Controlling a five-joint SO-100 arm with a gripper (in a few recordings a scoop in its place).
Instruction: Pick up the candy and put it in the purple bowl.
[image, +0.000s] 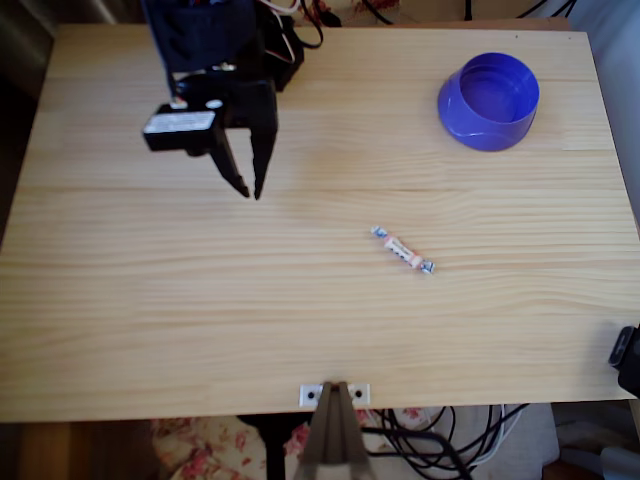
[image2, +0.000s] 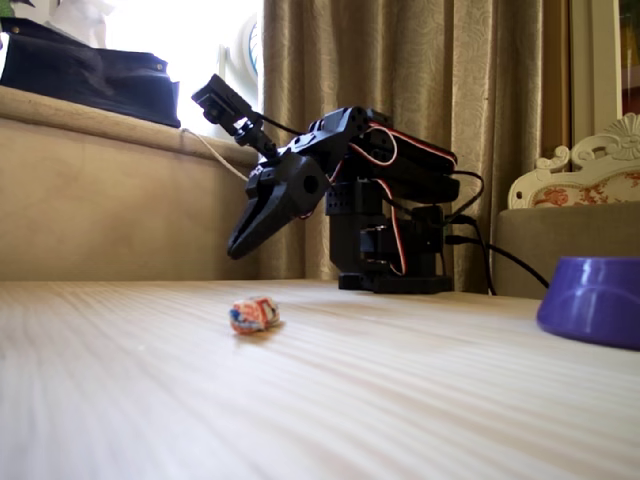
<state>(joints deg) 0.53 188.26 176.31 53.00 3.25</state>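
Observation:
The candy (image: 403, 250) is a small wrapped sweet with a pale pink-orange middle and twisted white-blue ends. It lies on the bare wood a little right of the table's middle, and in the fixed view the candy (image2: 253, 314) sits alone in front of the arm. The purple bowl (image: 489, 101) stands upright at the back right and shows nothing inside; in the fixed view the bowl (image2: 596, 299) is at the right edge. My black gripper (image: 250, 193) hangs above the table's left half, fingers pointing down and forward, far left of the candy. It is open a little and holds nothing (image2: 236, 249).
The arm's base (image2: 385, 245) stands at the back edge of the wooden table (image: 150, 320). A clamp (image: 334, 395) sits at the front edge and cables hang below it. A sofa and curtains stand behind the table.

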